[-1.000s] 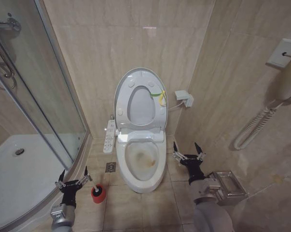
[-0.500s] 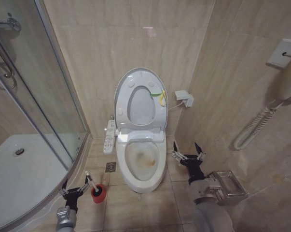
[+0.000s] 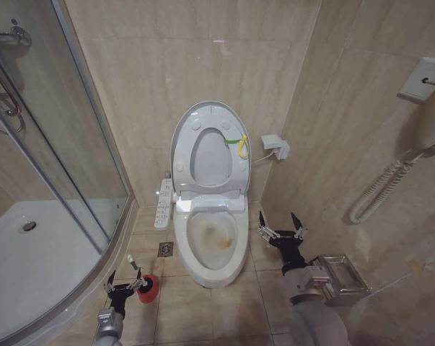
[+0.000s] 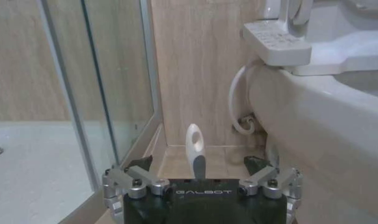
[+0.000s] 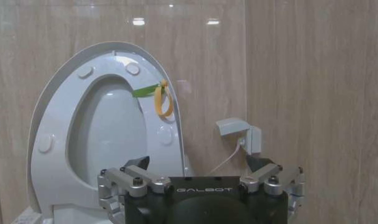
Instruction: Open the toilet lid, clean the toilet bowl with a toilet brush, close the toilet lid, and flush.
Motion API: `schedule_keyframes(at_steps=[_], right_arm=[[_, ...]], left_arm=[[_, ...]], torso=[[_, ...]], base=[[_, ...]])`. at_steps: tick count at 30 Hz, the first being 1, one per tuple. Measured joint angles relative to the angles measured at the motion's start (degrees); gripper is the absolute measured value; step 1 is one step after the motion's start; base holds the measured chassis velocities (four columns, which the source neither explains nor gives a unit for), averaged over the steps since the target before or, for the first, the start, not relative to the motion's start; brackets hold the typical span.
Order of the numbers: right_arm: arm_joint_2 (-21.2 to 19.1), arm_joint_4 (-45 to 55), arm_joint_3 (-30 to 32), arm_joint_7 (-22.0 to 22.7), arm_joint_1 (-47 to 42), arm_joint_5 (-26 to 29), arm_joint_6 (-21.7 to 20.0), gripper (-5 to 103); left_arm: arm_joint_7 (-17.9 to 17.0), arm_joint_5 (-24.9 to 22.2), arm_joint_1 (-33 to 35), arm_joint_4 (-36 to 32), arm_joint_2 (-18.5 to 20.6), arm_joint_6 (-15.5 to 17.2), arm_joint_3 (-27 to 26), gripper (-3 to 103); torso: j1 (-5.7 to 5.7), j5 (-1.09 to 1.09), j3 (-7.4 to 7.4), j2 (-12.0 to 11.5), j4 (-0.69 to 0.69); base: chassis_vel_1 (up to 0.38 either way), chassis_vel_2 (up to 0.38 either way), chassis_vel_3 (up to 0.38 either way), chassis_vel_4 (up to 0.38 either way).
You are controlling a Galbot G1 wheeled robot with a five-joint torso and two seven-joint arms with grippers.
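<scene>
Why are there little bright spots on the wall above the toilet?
In the right wrist view, those spots are glare: lamps reflecting off the glossy wall tiles above the raised toilet lid. In the head view, a fainter glare patch sits on the same wall.

I am in a small bathroom. Beige stone-look tiles (image 3: 203,65) cover the walls and floor. Ahead of me stands the toilet bowl (image 3: 216,241), its toilet lid (image 3: 203,119) raised against the wall, a button panel (image 3: 164,204) on its side. To my left is a curved glass shower enclosure (image 3: 73,158) with a white shower tray (image 3: 29,252) and a drain in it. A floor drain (image 3: 166,249) sits in the tiles beside the bowl. On the right wall hangs a handset on a coiled hose (image 3: 379,191).
</scene>
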Motion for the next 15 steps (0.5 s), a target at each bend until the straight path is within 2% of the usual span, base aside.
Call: schedule_keyframes(at_steps=[6,14,15], right_arm=[[0.0,0.0,0.0,0.0,0.0,0.0,0.0,100],[0.0,0.0,0.0,0.0,0.0,0.0,0.0,100],[0.0,0.0,0.0,0.0,0.0,0.0,0.0,100]], left_arm=[[2.22,-0.28,-6.74,8.42,1.33,-2.19,1.42,99],[4.42,-0.69,-11.15,13.51,1.2,-3.66,3.02,96],[4.58,-0.84,-11.49,13.92,1.0,-3.69,3.16,92]], torso=[[0.0,0.0,0.0,0.0,0.0],[0.0,0.01,0.0,0.0,0.0],[0.0,0.0,0.0,0.0,0.0]], base=[[0.0,0.0,0.0,0.0],[0.0,0.0,0.0,0.0],[0.0,0.0,0.0,0.0]])
